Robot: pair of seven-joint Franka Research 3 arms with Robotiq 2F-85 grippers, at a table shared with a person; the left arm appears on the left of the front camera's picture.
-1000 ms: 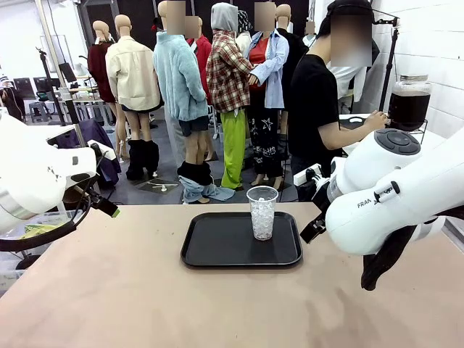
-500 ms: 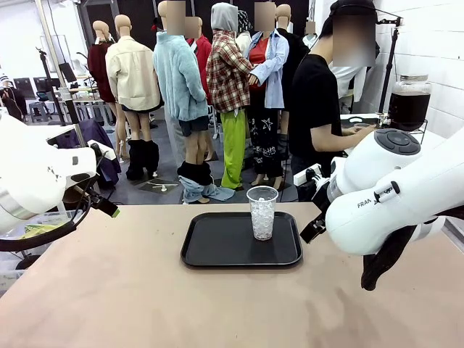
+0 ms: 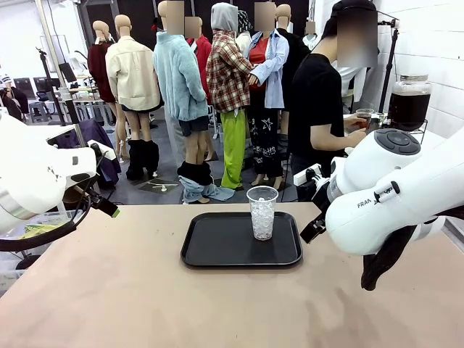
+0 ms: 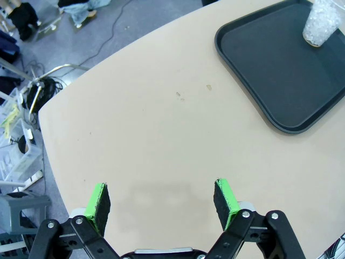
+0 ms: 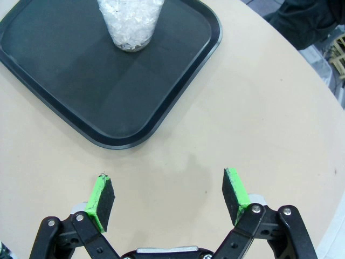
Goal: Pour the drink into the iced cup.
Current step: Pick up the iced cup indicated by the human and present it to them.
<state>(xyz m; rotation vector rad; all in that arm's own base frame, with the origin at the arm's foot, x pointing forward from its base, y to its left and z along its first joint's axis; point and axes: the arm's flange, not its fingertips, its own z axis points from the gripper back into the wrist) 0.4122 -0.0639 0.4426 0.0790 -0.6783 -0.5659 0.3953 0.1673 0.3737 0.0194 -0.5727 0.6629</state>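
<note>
The iced cup [image 3: 262, 212], clear plastic and full of ice, stands upright a little right of centre on a black tray [image 3: 217, 251]. Dark brown drink fills a large glass jar [image 3: 409, 106] on a stand at the far right, behind the table. Beside it, the person's hand holds a small clear glass [image 3: 365, 115]; its contents are too small to tell. My left gripper [image 4: 160, 197] hangs open over bare table, with the tray [image 4: 269, 75] and cup [image 4: 322, 21] well ahead to its right. My right gripper [image 5: 168, 191] is open above the table just off the tray's edge [image 5: 124, 141], the cup [image 5: 132, 21] ahead.
The left arm [image 3: 36, 181] sits off the table's left side and the right arm [image 3: 391, 192] bulks over its right edge. The person stands behind the far right corner. The near half of the tan table [image 3: 145, 304] is bare.
The person's hand has left the jar's base and now holds a small glass raised beside it. Neither arm nor the iced cup has moved.
</note>
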